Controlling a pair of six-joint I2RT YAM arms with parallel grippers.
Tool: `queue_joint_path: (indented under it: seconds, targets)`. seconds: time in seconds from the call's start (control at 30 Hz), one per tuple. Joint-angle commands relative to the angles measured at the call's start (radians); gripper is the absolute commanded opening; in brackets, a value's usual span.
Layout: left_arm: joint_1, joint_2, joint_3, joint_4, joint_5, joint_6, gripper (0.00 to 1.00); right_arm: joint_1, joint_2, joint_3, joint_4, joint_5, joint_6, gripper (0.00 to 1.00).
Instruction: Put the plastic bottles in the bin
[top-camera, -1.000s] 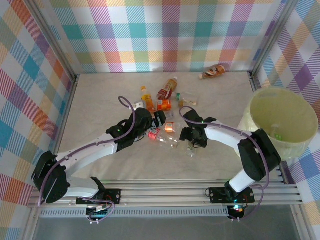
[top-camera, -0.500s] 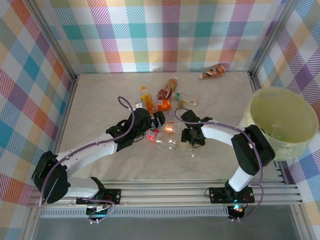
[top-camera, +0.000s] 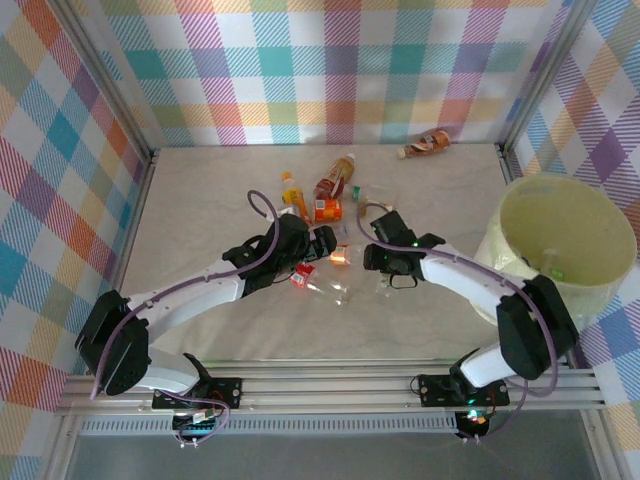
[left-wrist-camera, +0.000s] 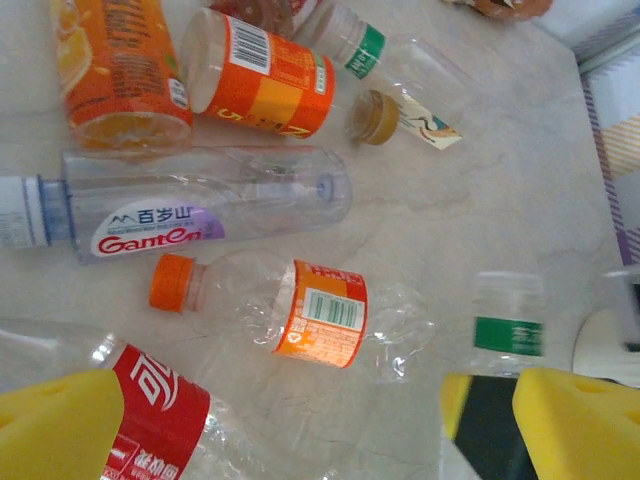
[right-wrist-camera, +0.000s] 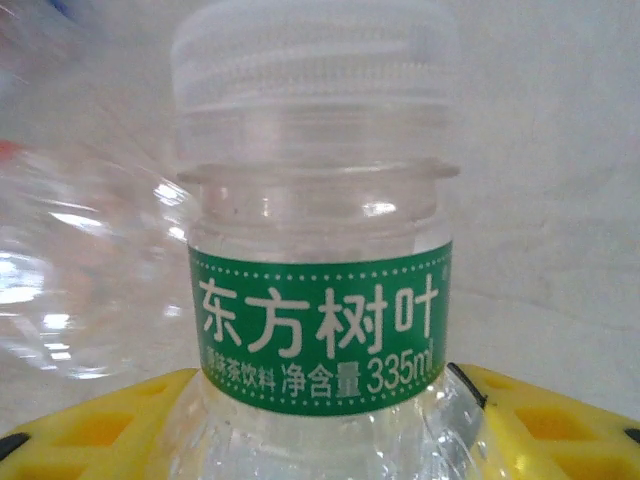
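We see bright, even light from above: the arms (top-camera: 190, 295) lay only faint, soft shadows on the table (top-camera: 200, 200). Near the left gripper (left-wrist-camera: 320, 425) its yellow fingers (left-wrist-camera: 60, 425) go blurry, and clear bottles (left-wrist-camera: 210, 205) carry small white glints. Up close on the right wrist, the green-labelled bottle (right-wrist-camera: 320, 330) is sharp; behind it everything is pale and soft.

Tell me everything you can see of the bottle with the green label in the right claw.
The green-labelled bottle is of clear plastic, apparently empty, with a white ribbed cap and a green band bearing white Chinese print. The right claw holds it below the label, a yellow finger on each side.
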Motion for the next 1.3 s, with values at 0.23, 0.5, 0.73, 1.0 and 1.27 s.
queue_joint_path:
  seconds: [0.23, 0.5, 0.73, 1.0, 1.27]
  targets:
    - [0.029, 0.027, -0.073, -0.054, -0.010, -0.209, 1.00, 0.004, -0.240, -0.041, 0.183, -0.009, -0.183, 0.45]
    - [0.028, 0.053, -0.119, -0.043, 0.011, -0.281, 1.00, 0.003, -0.390, -0.027, 0.232, -0.056, -0.293, 0.41]
    - [0.028, 0.075, -0.108, -0.059, 0.009, -0.295, 1.00, 0.003, -0.480, 0.031, 0.224, -0.028, -0.357, 0.41]
    - [0.029, 0.073, -0.087, -0.085, 0.006, -0.274, 1.00, -0.002, -0.525, 0.182, 0.146, 0.085, -0.468, 0.40]
    - [0.030, 0.058, -0.054, -0.100, 0.005, -0.242, 1.00, -0.104, -0.555, 0.272, 0.095, 0.197, -0.527, 0.40]
